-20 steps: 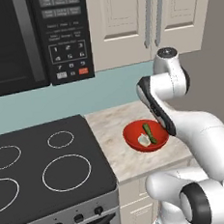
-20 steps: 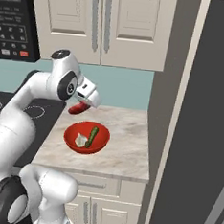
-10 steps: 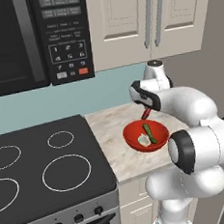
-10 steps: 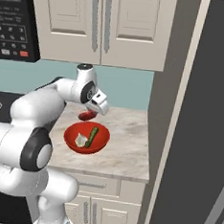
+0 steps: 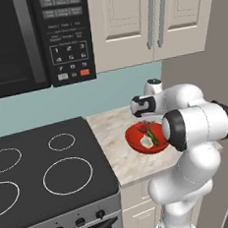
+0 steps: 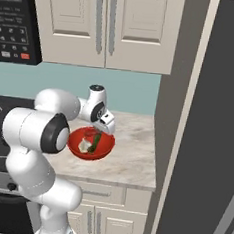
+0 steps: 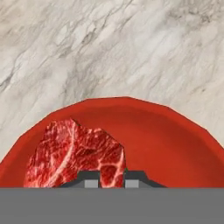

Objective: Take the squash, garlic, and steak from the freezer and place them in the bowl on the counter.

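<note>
The red bowl (image 5: 134, 142) (image 6: 105, 149) (image 7: 175, 131) sits on the beige marble counter (image 5: 115, 135) (image 6: 133, 150) (image 7: 109, 43). In it lie the off-white garlic (image 5: 147, 142) (image 6: 84, 146) and the dark green squash (image 5: 153, 136) (image 6: 96, 142). My gripper (image 5: 146, 124) (image 6: 98, 132) (image 7: 111, 180) points down just over the bowl's far side and is shut on the steak (image 7: 74, 153), a marbled red slab hanging low inside the bowl's rim. The grey freezer (image 6: 213, 127) (image 5: 221, 51) stands to the right.
A black stovetop (image 5: 43, 177) borders the counter on the left, under a microwave (image 5: 25, 40). Cream wall cabinets (image 6: 104, 22) hang above the bowl. My own elbow (image 5: 201, 125) bulks in front of the bowl's right side.
The arm has folded and the hand has come down from above the bowl to just over it, carrying the steak. Bowl, garlic and squash have stayed put.
</note>
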Available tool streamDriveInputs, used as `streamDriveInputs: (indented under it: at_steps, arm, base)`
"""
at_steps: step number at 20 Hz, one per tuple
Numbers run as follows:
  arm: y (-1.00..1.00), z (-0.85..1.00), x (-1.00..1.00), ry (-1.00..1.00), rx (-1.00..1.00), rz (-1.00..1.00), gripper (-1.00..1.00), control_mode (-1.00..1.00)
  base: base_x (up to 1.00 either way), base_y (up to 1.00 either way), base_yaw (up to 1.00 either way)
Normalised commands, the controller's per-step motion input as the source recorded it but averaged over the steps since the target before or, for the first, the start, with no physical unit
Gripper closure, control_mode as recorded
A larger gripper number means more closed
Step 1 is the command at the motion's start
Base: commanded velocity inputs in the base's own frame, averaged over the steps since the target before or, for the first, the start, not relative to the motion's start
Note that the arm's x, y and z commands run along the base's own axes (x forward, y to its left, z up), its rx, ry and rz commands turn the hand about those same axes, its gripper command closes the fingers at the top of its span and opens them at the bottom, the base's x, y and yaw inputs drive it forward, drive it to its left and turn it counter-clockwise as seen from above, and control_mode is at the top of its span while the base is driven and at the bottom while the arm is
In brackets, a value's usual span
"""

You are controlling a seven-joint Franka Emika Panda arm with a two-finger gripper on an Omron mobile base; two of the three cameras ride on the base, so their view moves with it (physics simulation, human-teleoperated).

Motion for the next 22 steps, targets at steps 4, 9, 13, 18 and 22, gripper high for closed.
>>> streamDriveInputs:
  at_steps: [4, 9, 13, 18, 22]
  arm:
    - [0.0, -0.34, 0.08, 0.0, 0.03, 0.0, 1.0, -1.0]
    - [0.0, -0.17, -0.01, -0.01, 0.03, 0.0, -1.0, -1.0]
    - [-0.14, 0.05, -0.95, -0.12, 0.02, 0.0, -1.0, -1.0]
    - [-0.22, 0.12, -1.0, -0.14, 0.08, 0.0, -1.0, -1.0]
    - [-0.19, 0.46, -1.0, -0.29, 0.09, 0.0, -1.0, -1.0]
  base:
    - [0.0, 0.0, 0.0]
    - [0.0, 0.0, 0.0]
    - [0.0, 0.0, 0.0]
    - [0.0, 0.0, 0.0]
    - [0.0, 0.0, 0.0]
